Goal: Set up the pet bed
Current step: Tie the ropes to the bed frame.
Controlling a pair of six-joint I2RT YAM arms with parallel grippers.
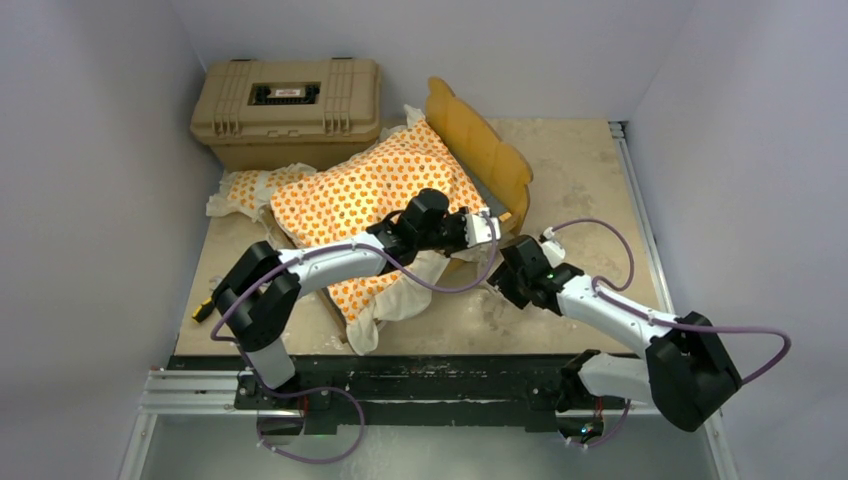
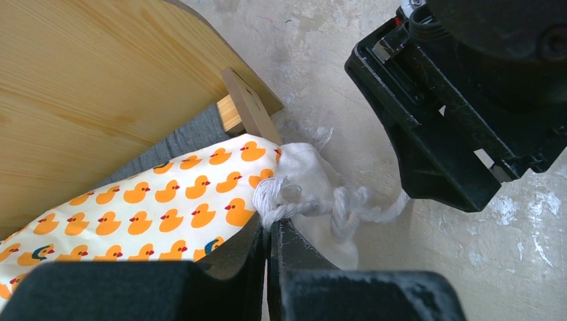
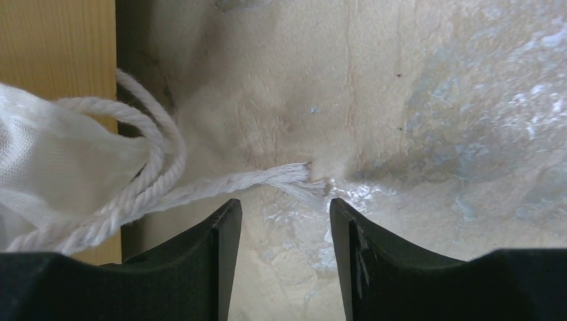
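Two black-and-white arms reach over the mottled beige worktop (image 1: 590,170), their purple cables looping beside them. At the back left stands a tan ribbed plastic hard case (image 1: 288,110). A small label sits in the black recess of its lid, too small to read.

Just right of the case is the pet bed. Its light-wood scalloped headboard (image 1: 480,150) stands up in smooth, grained pine, with a strip of grey fabric base (image 2: 187,137) showing under it. The white mattress cushion printed with orange ducks (image 1: 370,195) lies askew across the frame, and its white ruffle spills toward the near edge. The small matching pillow (image 1: 250,188) rests at the cushion's far left end, in front of the case. A small yellow-and-black object (image 1: 203,311) lies at the worktop's left edge.

The left tool (image 2: 267,224) is fully closed at the cushion's corner beside a wooden bed leg (image 2: 247,107). Its tips are against a knot of white twisted cotton cord (image 2: 281,204), but I cannot tell whether a strand is pinched. The right tool (image 3: 284,210) sits close opposite. Its fingers are parted about halfway with nothing between them. The cord's frayed end lies on the worktop just past its tips.
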